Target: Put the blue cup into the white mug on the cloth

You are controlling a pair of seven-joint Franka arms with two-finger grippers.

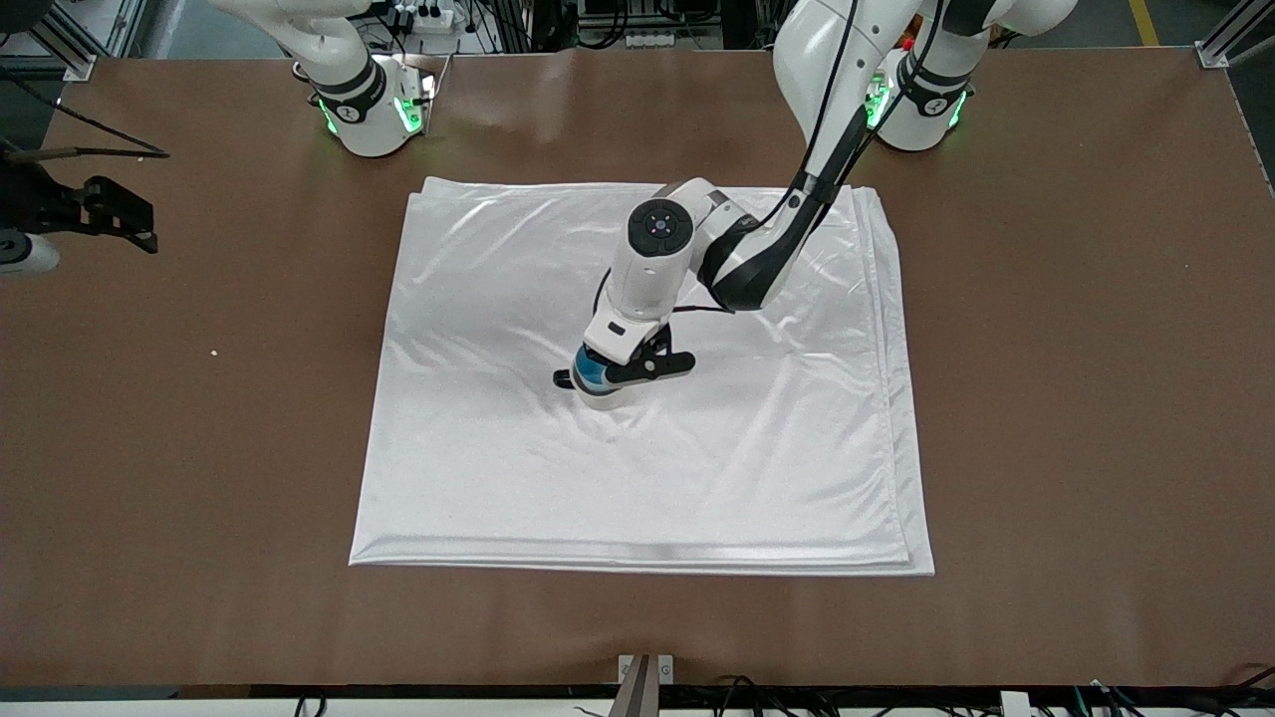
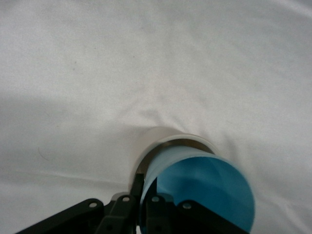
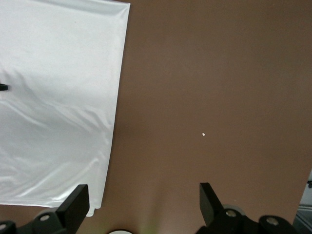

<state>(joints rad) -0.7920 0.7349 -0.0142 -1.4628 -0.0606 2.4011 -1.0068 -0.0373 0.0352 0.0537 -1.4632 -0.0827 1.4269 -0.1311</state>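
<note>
The white cloth (image 1: 498,448) lies spread in the middle of the table. The white mug (image 1: 604,399) stands on it near its centre. My left gripper (image 1: 616,372) is right over the mug, shut on the rim wall of the blue cup (image 1: 590,370). In the left wrist view one of the fingers (image 2: 138,187) is outside the cup wall and the other inside. There the blue cup (image 2: 204,190) has its lower part inside the mouth of the mug (image 2: 156,139), on the cloth (image 2: 97,73). The mug's handle is hidden. My right gripper (image 3: 144,200) is open and empty, waiting over bare table at the right arm's end.
The brown table (image 1: 1076,398) surrounds the cloth. A small white speck (image 1: 212,352) lies on the table toward the right arm's end; it also shows in the right wrist view (image 3: 203,134), beside the cloth's edge (image 3: 117,112).
</note>
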